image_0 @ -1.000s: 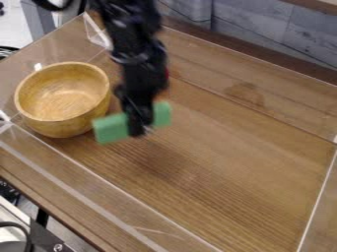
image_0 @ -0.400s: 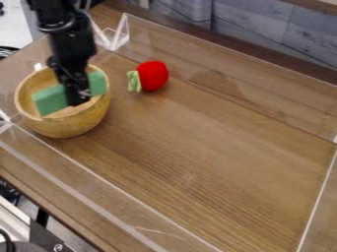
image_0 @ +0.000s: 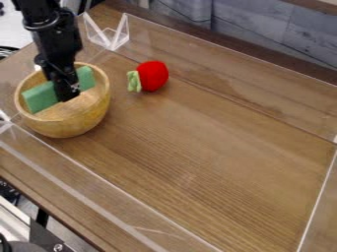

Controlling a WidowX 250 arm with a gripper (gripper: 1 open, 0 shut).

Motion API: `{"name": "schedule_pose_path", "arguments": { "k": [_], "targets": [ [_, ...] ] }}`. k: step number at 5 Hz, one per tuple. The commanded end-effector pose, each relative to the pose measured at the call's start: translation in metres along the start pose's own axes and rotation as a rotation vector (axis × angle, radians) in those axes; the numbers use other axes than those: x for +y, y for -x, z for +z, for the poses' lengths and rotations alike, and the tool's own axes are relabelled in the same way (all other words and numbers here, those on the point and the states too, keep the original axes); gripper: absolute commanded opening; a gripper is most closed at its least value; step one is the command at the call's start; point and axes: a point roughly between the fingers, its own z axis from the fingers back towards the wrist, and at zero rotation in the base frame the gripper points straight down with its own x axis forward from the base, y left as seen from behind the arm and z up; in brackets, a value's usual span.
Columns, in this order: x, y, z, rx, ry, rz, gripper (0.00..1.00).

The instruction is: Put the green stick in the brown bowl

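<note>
Now, the change: a second ago the black robot gripper [image_0: 62, 83] carried the flat matte green stick [image_0: 55, 90] above the bare wood just right of the round light-brown wooden bowl [image_0: 63, 116]; it has since travelled left and now hangs straight down over the bowl's hollow.
Stick: inside the bowl's rim line, tilted, one end toward the bowl's far-left wall, the other near the far-right rim. Whether it touches the bowl's floor cannot be told from this view.
Jaws: clamped on the green stick, gripping it near its middle; no gap shows between fingers and stick.
Bowl: in the same spot throughout, at the left end of the wooden table [image_0: 224, 148], close to the clear plastic wall [image_0: 79, 202].
Newly uncovered: a round red toy fruit with a green leaf [image_0: 150, 76] just right of the bowl's far rim, apart from it; the arm hid it a second ago.
Meaning for the task: by my reading the carry is finished and only the release remains; the stick is not yet left in the bowl.
Risk: the stick spans nearly the bowl's inside width, so if let go tilted it may lodge on the rim rather than lie flat.
</note>
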Motion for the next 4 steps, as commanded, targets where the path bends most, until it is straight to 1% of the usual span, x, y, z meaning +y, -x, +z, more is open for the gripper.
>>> {"name": "schedule_pose_path", "arguments": {
  "k": [1, 3, 4],
  "targets": [
    [0.019, -0.006, 0.008, -0.032, -0.034, 0.021, 0.00],
    [0.012, -0.013, 0.024, -0.035, -0.006, 0.005, 0.00],
    [0.028, -0.006, 0.024, -0.035, 0.003, 0.046, 0.00]
  ]
}}
